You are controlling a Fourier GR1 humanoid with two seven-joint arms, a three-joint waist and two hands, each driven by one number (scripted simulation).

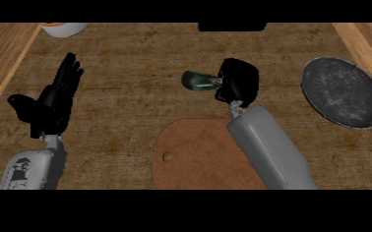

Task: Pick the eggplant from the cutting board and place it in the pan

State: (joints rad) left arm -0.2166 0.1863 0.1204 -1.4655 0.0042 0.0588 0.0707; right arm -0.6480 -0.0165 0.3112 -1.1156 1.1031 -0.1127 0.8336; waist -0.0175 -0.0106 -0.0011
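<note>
A dark green, rounded eggplant (196, 80) hangs above the counter beyond the brown cutting board (190, 159). My right hand (238, 80) is curled round its right end and hides part of it. The dark grey pan (338, 92) lies at the right edge, well to the right of that hand. My left hand (55, 100) rests open at the left, fingers pointing up, away from all of these. The board carries nothing but my right forearm crossing over it.
A white and orange container (63, 28) stands at the far left corner. A black block (232, 26) sits at the far edge in the middle. Pale wooden strips (357, 39) border the counter on both sides.
</note>
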